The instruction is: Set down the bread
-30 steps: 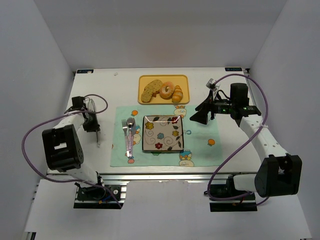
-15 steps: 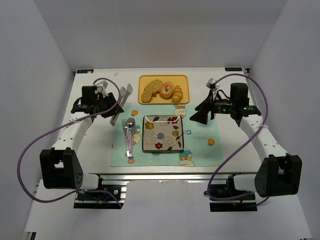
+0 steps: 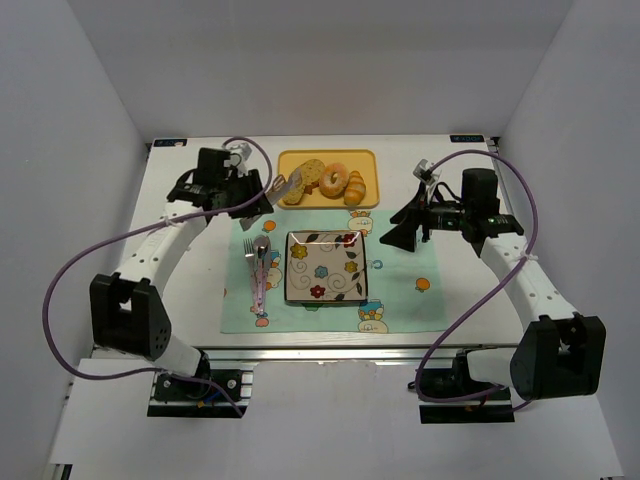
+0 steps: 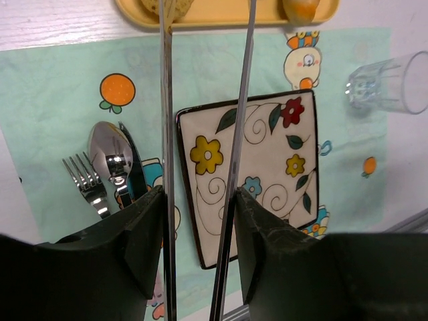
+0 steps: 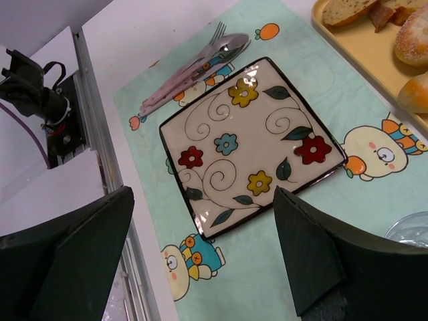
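A seeded bread slice (image 3: 303,181), a round bagel (image 3: 333,180) and a small roll (image 3: 355,189) lie on the yellow tray (image 3: 368,162) at the back. The flowered square plate (image 3: 326,266) sits empty on the green placemat. My left gripper (image 3: 248,192) is part open around metal tongs (image 3: 275,187), whose tips reach the bread slice's left end. In the left wrist view the tongs' two blades (image 4: 166,134) run between my fingers (image 4: 134,234) up to the slice (image 4: 175,7). My right gripper (image 3: 396,229) is open and empty, right of the plate (image 5: 251,144).
A fork, spoon and knife (image 3: 258,270) lie left of the plate on the placemat (image 3: 400,300). A clear glass (image 4: 388,83) stands right of the plate, close to my right gripper. White walls enclose the table on three sides.
My left arm has swung from the table's left edge toward the tray, carrying the tongs to the bread slice. The right arm has stayed still.
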### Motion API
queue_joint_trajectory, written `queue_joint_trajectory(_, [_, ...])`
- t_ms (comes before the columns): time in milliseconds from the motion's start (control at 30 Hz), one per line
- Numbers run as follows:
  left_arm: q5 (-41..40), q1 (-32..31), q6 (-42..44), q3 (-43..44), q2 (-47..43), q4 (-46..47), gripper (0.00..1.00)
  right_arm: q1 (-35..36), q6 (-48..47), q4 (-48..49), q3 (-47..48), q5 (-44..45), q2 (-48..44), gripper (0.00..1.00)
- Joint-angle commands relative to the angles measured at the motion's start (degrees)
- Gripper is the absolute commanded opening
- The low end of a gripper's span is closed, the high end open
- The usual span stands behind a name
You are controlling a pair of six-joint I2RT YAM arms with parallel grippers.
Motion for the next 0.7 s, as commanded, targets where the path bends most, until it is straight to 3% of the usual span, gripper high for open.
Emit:
queue_joint_trajectory(0, [-7.94,-4.76,2.34,5.47,1.66,-3.02,0.53,-0.03,0.07,1.49,-0.85,-1.44,-1.76,0.89])
queue_joint_trajectory(300, [-30.08,-15.32,6.39,14.72,11.33,-9.27,0.53,-0.12,-0.11,1.40,-0.77,-1.88,-1.41,0.89])
queue_joint_trajectory(500, [-36.16,-17.78,7.79,17.88,15.29,-9.62,0.53,-0.21,-0.37,1.05,-0.76,-1.79,-1.32,0.89])
queue_joint_trajectory(667, [-35.39,-18.05,9.38,19.11,17.58,-8.74,0.53,-0.30,-0.46,1.05,-0.94,-1.62,-1.32,0.89])
